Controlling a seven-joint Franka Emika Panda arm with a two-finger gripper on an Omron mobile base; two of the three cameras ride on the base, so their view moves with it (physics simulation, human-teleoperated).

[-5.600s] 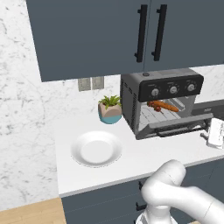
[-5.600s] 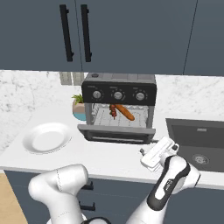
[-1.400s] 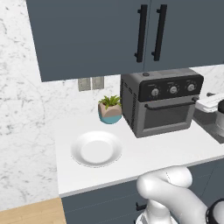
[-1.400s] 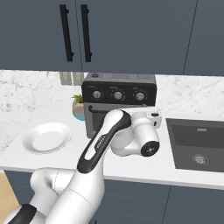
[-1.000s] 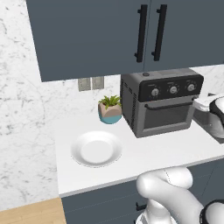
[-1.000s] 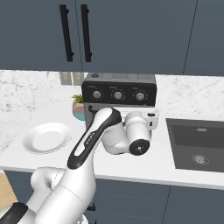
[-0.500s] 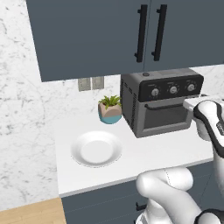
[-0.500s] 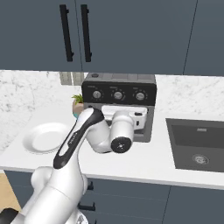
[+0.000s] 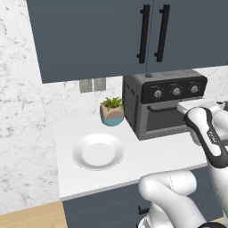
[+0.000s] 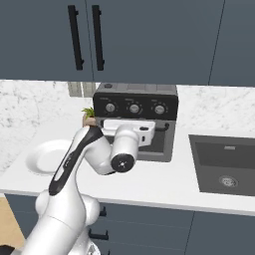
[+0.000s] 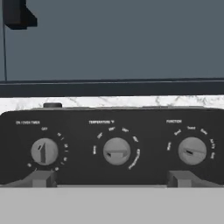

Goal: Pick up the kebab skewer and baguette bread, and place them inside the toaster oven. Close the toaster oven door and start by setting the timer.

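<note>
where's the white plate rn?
White plate sits on the counter, left of the toaster oven and in front of the potted plant.

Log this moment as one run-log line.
stage: set timer | toaster oven door: closed | hand: open, empty, facing knob panel | timer knob: untouched, near off | white plate: empty

Both base views flank the toaster oven [image 9: 164, 104]; hand view faces its knobs closely.
</note>
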